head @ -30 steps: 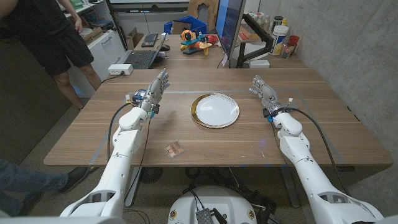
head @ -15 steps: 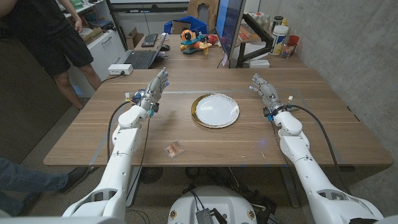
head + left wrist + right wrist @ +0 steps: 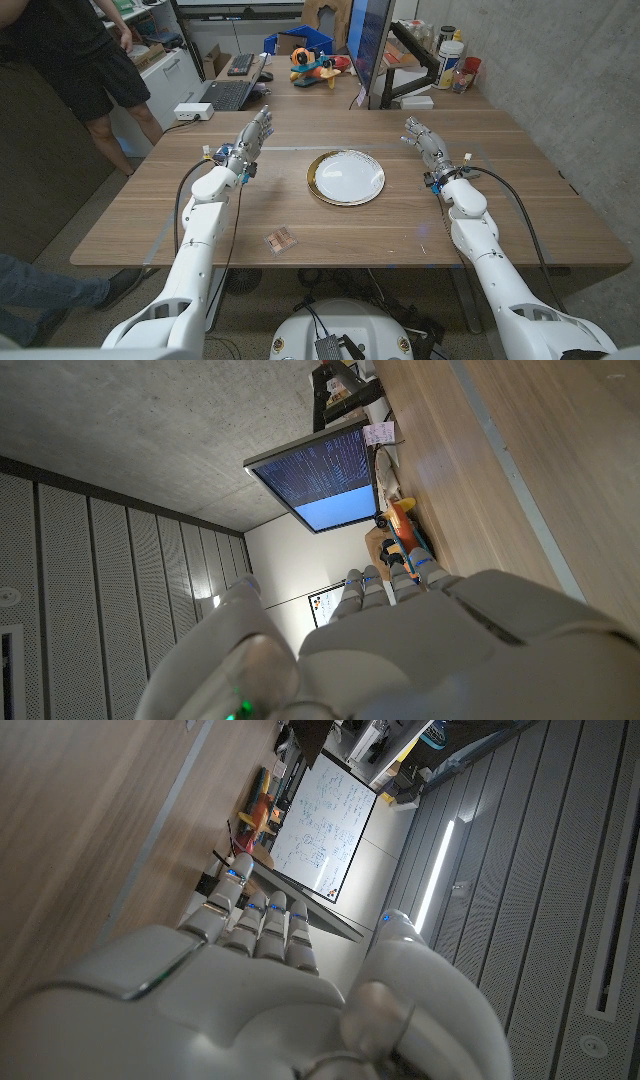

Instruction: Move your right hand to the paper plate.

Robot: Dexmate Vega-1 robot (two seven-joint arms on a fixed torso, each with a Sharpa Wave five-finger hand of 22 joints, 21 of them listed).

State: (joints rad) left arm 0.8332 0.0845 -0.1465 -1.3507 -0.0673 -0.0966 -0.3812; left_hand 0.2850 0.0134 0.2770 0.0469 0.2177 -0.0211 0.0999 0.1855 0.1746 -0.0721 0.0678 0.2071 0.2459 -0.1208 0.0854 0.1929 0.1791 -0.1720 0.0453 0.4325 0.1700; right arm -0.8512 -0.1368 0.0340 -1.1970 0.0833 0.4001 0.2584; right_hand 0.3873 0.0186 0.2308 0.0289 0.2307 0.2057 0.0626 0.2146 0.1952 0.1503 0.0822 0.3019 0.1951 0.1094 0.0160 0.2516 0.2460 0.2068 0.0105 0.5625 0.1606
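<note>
Fingers of the right hand (image 3: 424,145) reach out straight and a little apart over the wooden counter (image 3: 520,190), and nothing is held in them. The hand sits to the right of the paper plate (image 3: 347,177), apart from it, with bare wood between its fingers and the plate's gold rim. In the right wrist view the palm side of this hand (image 3: 250,970) shows with the fingers extended side by side and the thumb standing off to one side, again with no object in it.

The plate lies near the middle of the counter, white inside a gold edge, between the two arms.

The left hand (image 3: 245,148) is on the other side of the plate, also apart from it, its fingers stretched forward and holding nothing. The left wrist view shows the palm side of that hand (image 3: 430,650) with its fingers pointing toward a lit monitor (image 3: 318,478).

A small reddish patterned square (image 3: 280,240) lies on the counter near the front edge, well apart from both hands. A person in dark shorts (image 3: 85,65) stands at the far left, beside the counter.
</note>
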